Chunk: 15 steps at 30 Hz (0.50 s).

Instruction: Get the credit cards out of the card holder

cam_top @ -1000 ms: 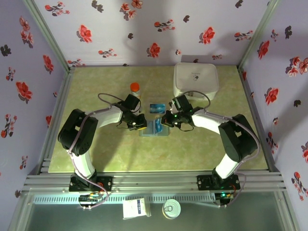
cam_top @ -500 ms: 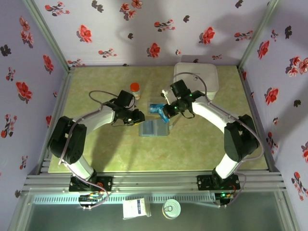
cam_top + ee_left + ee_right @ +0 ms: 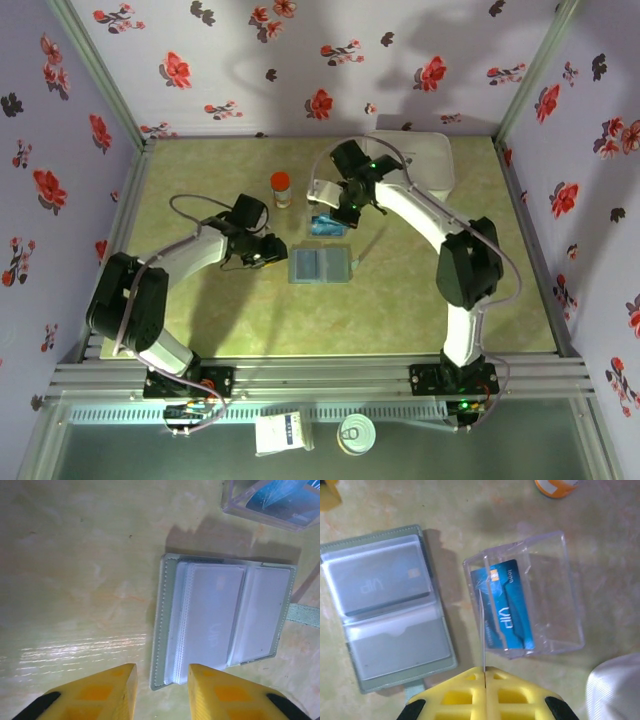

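The right gripper has its jaws pressed together on a thin card, seen edge-on as a pale line. The card's far end reaches over the clear plastic box that lies just beside the card holder, on the side away from the arm bases. Whether the card touches the box I cannot tell. A blue credit card lies flat inside that box. The left gripper has its jaws partly apart with nothing in them. It sits at the holder's left edge, and one corner of the holder shows in the gap. The card holder lies open and flat on the tabletop, clear pockets up, with a grey card marked VIP in one pocket. Farther from the arm bases than the holder are an orange-capped bottle off to its left and a white case off to its right.
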Available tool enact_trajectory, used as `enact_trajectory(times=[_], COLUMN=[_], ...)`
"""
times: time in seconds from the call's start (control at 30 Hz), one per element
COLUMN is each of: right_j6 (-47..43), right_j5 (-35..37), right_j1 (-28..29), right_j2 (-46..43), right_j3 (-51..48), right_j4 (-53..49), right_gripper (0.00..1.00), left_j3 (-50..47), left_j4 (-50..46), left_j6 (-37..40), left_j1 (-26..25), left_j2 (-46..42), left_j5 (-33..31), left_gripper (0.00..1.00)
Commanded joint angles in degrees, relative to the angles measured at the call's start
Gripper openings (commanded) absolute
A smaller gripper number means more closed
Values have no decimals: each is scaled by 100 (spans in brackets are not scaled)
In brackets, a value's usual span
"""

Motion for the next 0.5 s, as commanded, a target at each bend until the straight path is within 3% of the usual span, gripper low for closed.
enact_trajectory(times=[0.0, 0.3, 0.47], right_j6=[-647, -874, -891], right_j5=[51, -218, -292], right_j1=[-27, -114, -149], right_j2=[402, 1716, 2128], right_j3=[633, 2459, 2934], right_j4=[-685, -1601, -1772], right_gripper=[0, 0, 0], left_j3=[-108, -143, -106], left_j4=[-161, -161, -231], left_j6=[173, 213, 283], left_j1=[85, 254, 361], left_j2=[-195, -191, -207], left_j5=[-142, -135, -130], left_gripper=[32, 32, 32])
